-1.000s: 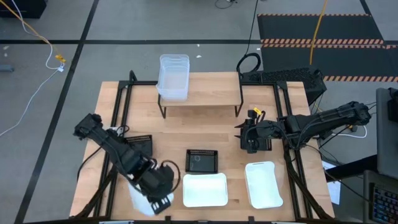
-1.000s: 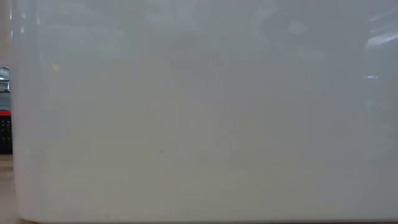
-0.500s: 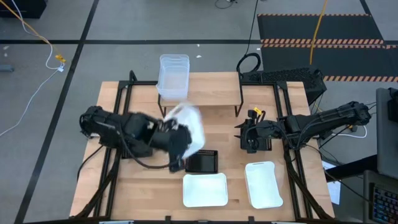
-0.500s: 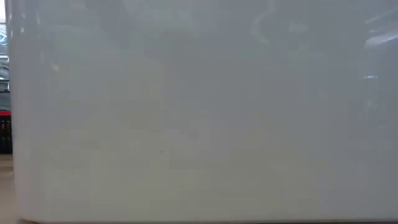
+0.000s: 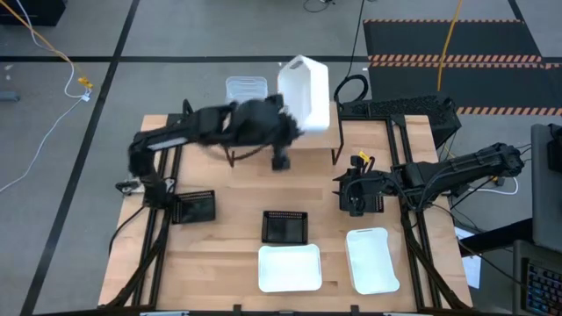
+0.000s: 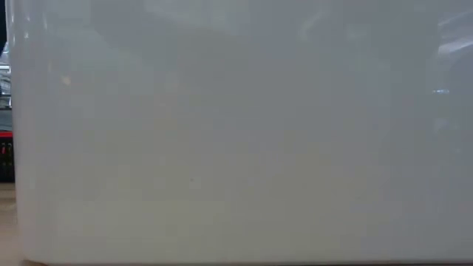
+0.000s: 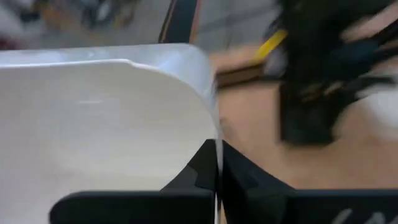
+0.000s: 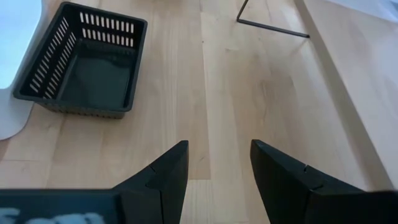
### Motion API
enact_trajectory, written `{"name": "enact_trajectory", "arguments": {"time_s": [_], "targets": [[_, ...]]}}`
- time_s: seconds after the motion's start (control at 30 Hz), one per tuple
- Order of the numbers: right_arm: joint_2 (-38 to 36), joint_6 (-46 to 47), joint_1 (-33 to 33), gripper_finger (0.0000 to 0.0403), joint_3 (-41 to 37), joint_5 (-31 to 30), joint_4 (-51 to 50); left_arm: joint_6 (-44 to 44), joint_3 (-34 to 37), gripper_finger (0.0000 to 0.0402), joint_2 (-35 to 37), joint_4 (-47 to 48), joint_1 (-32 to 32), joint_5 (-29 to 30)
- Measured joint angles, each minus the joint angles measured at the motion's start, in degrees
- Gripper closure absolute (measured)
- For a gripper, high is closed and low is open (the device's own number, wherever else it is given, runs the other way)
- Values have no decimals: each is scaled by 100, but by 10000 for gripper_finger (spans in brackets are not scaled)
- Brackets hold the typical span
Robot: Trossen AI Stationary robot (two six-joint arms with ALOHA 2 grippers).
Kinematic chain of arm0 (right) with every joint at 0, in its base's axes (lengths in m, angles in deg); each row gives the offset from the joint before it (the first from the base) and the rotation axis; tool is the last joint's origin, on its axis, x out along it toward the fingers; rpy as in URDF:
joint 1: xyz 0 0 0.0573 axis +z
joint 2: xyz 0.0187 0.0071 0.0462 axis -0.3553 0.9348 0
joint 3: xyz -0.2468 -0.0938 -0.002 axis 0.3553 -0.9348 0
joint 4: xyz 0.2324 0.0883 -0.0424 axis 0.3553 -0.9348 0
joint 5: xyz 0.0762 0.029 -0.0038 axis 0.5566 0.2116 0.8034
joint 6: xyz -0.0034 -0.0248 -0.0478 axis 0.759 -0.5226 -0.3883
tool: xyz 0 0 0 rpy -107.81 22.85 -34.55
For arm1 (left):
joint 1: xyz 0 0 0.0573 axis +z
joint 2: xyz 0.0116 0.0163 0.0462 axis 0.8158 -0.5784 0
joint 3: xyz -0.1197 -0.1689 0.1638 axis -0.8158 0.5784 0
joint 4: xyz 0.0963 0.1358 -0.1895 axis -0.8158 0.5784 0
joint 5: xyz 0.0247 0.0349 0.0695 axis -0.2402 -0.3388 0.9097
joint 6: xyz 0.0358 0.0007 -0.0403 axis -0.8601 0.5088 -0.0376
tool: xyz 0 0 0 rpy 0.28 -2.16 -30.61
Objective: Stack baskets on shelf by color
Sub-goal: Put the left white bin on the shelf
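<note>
Left gripper (image 7: 217,163) pinches white basket (image 5: 305,93) by its rim, tilted over shelf (image 5: 307,138) beside clear baskets (image 5: 245,88) for colour sorting; right gripper (image 8: 217,163) open, waiting

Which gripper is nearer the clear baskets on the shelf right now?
Left. The left gripper, shut on a white basket, is over the shelf just beside the clear baskets. The right gripper is open, above the tabletop, well off.

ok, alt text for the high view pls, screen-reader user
The left gripper, shut on a white basket, holds it tilted above the right half of the shelf, beside the clear baskets on its left end. On the table lie two white and three black baskets; the right gripper waits open at the right.
</note>
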Motion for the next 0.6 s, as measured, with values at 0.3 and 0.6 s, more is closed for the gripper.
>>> {"name": "enact_trajectory", "arguments": {"time_s": [0.3,0.6], "targets": [[0,-40,2,234,0,-4,-19,-421,4,398,-766,109,1360,-825],[0,-57,2,234,-124,-7,-112,-403,8,397,-1534,375,1469,-1140]]}}
